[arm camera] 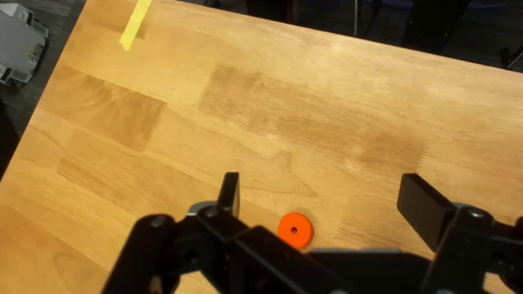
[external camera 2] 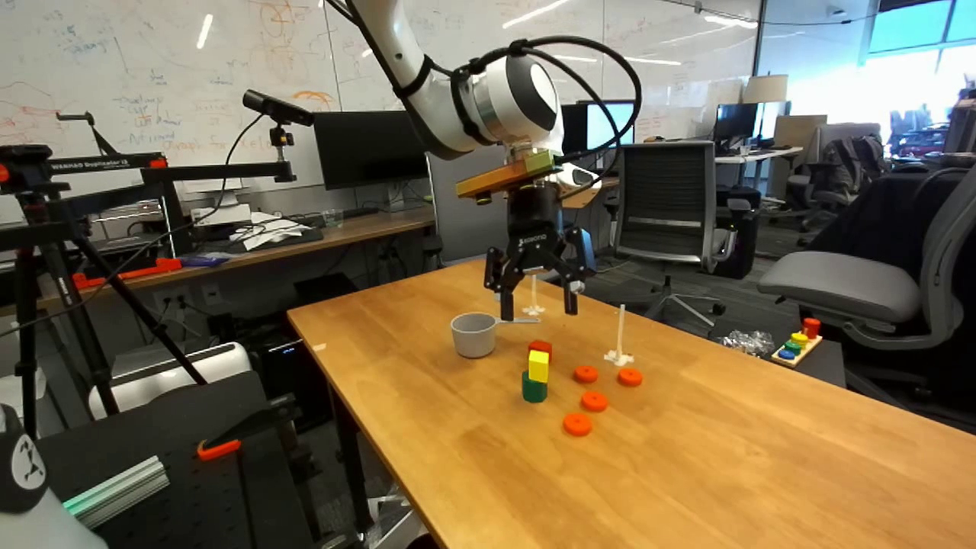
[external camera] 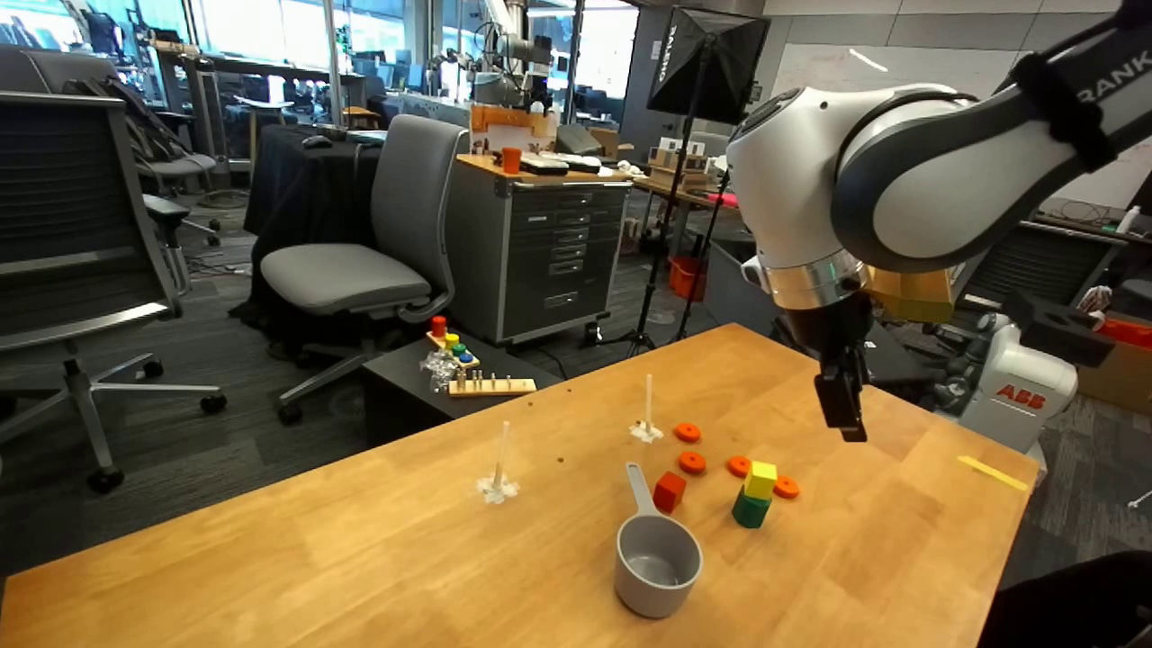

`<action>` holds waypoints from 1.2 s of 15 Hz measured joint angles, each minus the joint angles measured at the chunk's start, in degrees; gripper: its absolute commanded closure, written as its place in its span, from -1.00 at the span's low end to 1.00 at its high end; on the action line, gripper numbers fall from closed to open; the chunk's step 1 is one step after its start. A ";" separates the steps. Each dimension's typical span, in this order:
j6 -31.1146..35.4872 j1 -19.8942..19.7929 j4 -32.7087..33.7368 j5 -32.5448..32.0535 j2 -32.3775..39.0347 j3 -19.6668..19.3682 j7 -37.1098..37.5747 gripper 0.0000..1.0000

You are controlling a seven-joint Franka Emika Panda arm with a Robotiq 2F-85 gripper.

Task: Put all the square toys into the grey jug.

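The grey jug (external camera: pixel 641 583) stands upright with its handle on the table in both exterior views (external camera 2: pixel 473 341); its visible inside looks empty. The red block (external camera: pixel 670 492) lies beside the jug's handle and also shows in an exterior view (external camera 2: pixel 541 348). The yellow block (external camera: pixel 761 479) sits on top of the green block (external camera: pixel 750 511); this stack, yellow (external camera 2: pixel 538 367) over green (external camera 2: pixel 534 389), shows in both exterior views. My gripper (external camera 2: pixel 537 314) is open and empty above the table, apart from the blocks. In the wrist view my gripper's fingers (arm camera: pixel 318 183) are wide apart; no block or jug shows there.
Several flat orange discs (external camera: pixel 692 463) lie near the blocks; an orange disc (arm camera: pixel 295 229) shows below the fingers in the wrist view. Two thin upright pegs (external camera: pixel 648 402) (external camera: pixel 500 459) are fixed to the table. Yellow tape (external camera: pixel 992 472) marks the table near an edge.
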 measured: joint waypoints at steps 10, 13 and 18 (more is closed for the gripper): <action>9.50 4.13 5.65 0.55 9.74 0.04 -0.67 -1.00; 9.53 4.18 8.37 0.72 13.42 0.03 -2.44 -1.00; 9.51 4.18 13.01 1.47 18.85 -0.11 -5.21 -1.00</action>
